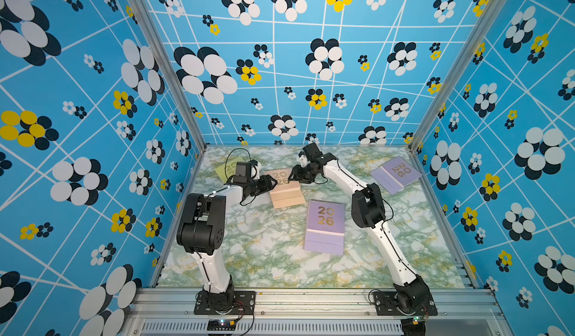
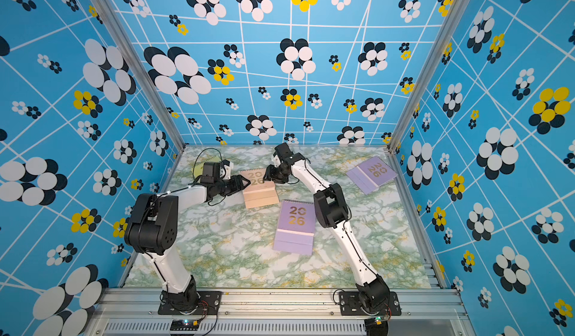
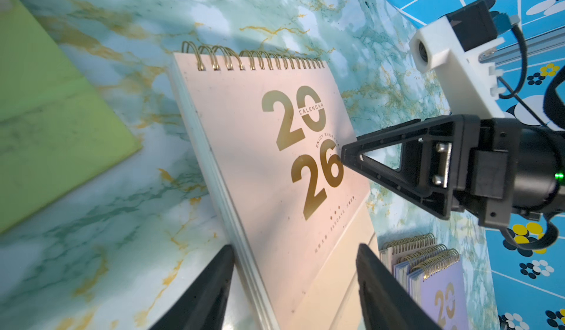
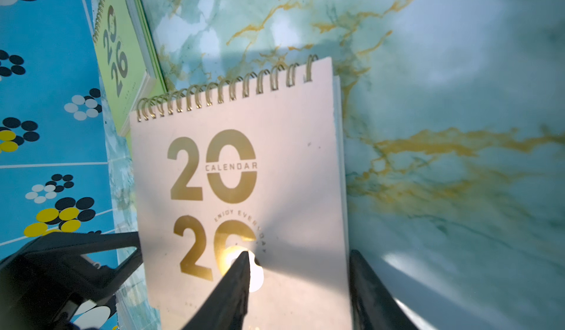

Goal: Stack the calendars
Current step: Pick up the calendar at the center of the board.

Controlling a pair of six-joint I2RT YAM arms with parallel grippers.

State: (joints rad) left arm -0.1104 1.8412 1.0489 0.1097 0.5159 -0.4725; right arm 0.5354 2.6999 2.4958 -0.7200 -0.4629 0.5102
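Note:
A peach calendar (image 1: 287,194) (image 3: 269,172) (image 4: 290,160) lies flat at the table's middle back. My left gripper (image 1: 275,180) (image 3: 295,249) is open and straddles its left edge, one finger against the page edge. My right gripper (image 1: 292,179) (image 4: 299,252) is open too. One of its fingers (image 3: 382,166) rests its tip on the gold "26" of the cover, while the second sits beyond the calendar's side edge. A pile of calendars, lilac on top, lies near the centre. A single lilac calendar (image 1: 395,174) (image 3: 428,279) is at the back right. A yellow-green calendar (image 1: 225,166) (image 4: 119,47) sits back left, partly hidden by my left arm.
The marble-patterned table (image 1: 249,256) is enclosed by blue flowered walls on three sides, with metal posts (image 1: 199,138) at the back corners. Both arm bases are bolted to the aluminium rail (image 1: 311,300) along the front edge.

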